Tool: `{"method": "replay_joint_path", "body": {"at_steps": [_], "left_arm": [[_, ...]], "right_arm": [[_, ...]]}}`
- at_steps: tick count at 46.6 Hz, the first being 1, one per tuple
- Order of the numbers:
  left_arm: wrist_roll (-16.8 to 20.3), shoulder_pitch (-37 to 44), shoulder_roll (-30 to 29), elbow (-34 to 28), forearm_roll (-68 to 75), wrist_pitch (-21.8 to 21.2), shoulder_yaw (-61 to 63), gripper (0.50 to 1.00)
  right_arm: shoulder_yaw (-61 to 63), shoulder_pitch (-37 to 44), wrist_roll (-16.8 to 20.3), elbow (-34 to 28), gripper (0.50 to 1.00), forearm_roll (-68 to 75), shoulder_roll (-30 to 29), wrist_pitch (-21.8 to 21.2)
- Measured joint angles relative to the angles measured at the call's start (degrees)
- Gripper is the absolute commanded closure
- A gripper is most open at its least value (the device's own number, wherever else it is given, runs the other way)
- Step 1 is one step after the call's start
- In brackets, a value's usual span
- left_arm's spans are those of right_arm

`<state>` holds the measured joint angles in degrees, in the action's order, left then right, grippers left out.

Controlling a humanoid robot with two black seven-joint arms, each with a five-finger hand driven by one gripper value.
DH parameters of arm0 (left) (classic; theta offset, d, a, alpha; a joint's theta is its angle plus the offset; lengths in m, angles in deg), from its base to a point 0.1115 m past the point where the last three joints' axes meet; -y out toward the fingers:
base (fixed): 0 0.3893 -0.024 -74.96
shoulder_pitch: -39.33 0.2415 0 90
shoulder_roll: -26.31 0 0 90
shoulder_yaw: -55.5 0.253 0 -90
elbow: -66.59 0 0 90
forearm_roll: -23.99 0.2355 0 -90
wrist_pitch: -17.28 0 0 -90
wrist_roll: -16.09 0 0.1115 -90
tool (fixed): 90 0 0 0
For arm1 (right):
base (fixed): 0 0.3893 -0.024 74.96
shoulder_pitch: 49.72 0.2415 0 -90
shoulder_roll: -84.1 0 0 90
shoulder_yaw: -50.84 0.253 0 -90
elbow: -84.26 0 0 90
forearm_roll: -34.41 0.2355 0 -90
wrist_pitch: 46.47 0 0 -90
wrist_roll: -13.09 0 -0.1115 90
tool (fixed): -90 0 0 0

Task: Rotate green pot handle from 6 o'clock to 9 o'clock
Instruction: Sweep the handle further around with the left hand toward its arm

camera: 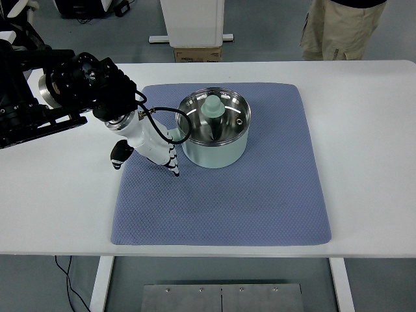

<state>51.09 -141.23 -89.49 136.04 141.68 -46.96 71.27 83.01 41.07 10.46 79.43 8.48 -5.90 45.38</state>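
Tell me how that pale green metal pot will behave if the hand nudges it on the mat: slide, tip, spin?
The pale green pot with the shiny steel interior looks wide and squat, so it probably won't tip. The textured blue-grey fabric mat likely grips its base, so expect some drag or bunching. Its round wall may let the left robot hand, beside it, slip off and spin it.

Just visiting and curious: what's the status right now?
Left hand at green pot's left wall, open, not gripping. Handle not clearly visible. Right arm out of view. Nothing blocking on the blue mat.
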Motion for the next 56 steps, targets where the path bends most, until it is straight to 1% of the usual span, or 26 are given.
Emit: {"method": "replay_joint_path", "body": {"at_steps": [11,27,41,56], "left_arm": [[0.0,-1.0,-0.2,-1.0,0.0,0.0,1.3,0.5],[0.0,-1.0,-0.1,-4.2,1.0,-0.2,2.0,0.5],[0.0,-0.5,0.0,-5.7,1.0,-0.4,2.2,0.5],[0.0,-0.4,0.0,-5.9,1.1,-0.5,2.3,0.5]], "right_arm": [[0.0,0.0,0.0,0.0,0.5,0.0,0.0,0.0],[0.0,0.0,0.0,0.0,0.5,0.0,0.0,0.0],[0.0,0.0,0.0,0.0,0.5,0.0,0.0,0.0],[0.0,0.0,0.0,0.0,0.5,0.0,0.0,0.0]]}}
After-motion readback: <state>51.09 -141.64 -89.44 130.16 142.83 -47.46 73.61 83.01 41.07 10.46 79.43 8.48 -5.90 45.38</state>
